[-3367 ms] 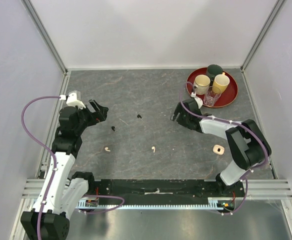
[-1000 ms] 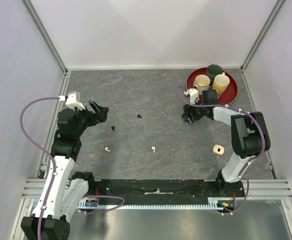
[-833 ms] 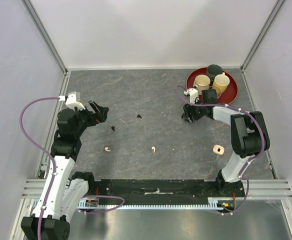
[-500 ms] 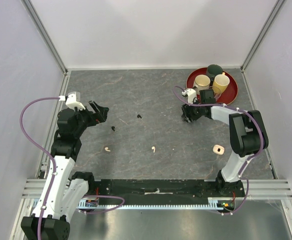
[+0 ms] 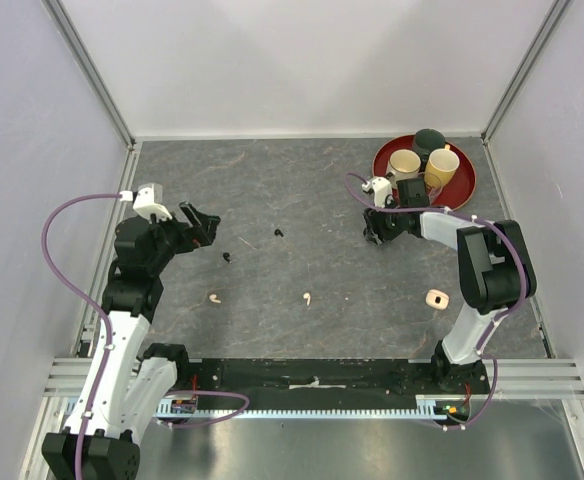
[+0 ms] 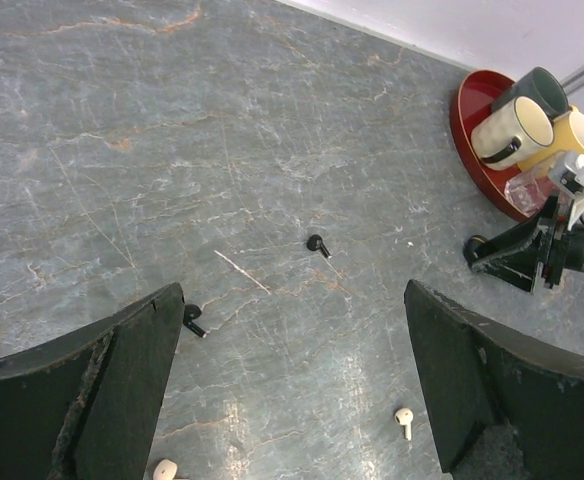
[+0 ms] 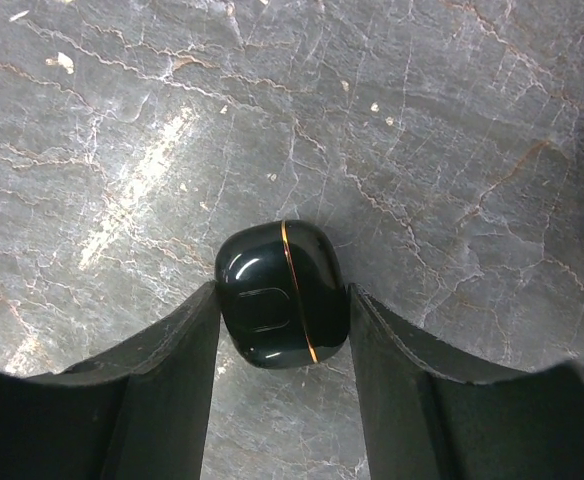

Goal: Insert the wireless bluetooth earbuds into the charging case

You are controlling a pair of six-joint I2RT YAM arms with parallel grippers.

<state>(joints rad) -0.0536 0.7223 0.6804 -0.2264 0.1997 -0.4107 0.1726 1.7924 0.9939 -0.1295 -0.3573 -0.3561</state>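
My right fingers [image 7: 177, 380] have narrowed over the last second and now sit against both flanks of the black charging case [image 7: 282, 295]. In the wrist view I see no gap on either side, so I take it as gripped (lightly, perhaps, since the squeeze may not be finished). The case rests on the bench [image 5: 302, 180] with its lid closed and its gold seam showing. A few seconds ago this arm was further toward the middle of the bench; it has swung nearer the red tray [image 5: 465, 190] with its mugs [image 5: 404, 163] to reach the case. So I judge the case secured, but it is shut and no earbud is in hand.

My left fingers [image 6: 102, 380] are spread as wide as they go and hold nothing, hovering above the left side of the bench. Below them lie the two black earbuds [image 6: 317, 243], one close by the left fingertip. Nearer to me are the two cream-white earbuds [image 6: 404, 421]. All four are well apart from the case. A small cream piece [image 5: 435, 298] lies alone near the right arm.
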